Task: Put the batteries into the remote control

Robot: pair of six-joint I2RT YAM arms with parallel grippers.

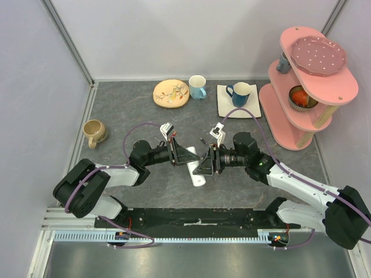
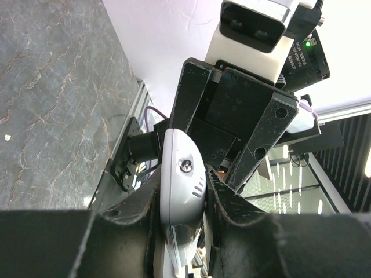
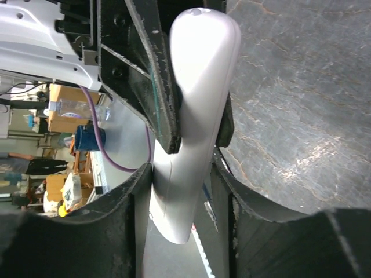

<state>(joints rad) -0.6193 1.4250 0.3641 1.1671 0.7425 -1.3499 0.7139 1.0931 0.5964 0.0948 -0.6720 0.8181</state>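
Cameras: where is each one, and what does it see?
Top: above and behind, looking down at the table; both arms show.
Left wrist: on the left arm, looking along the left gripper clamped on the remote.
Right wrist: on the right arm, looking along the right gripper around the remote.
All three share the remote.

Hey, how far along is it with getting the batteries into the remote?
Early. Done: the left gripper is clamped on the remote control. In hand: the right gripper straddles its other end, grip unclear. Left: neither gripper holds a battery; what look like the batteries lie on the yellow plate, so all the loading remains.
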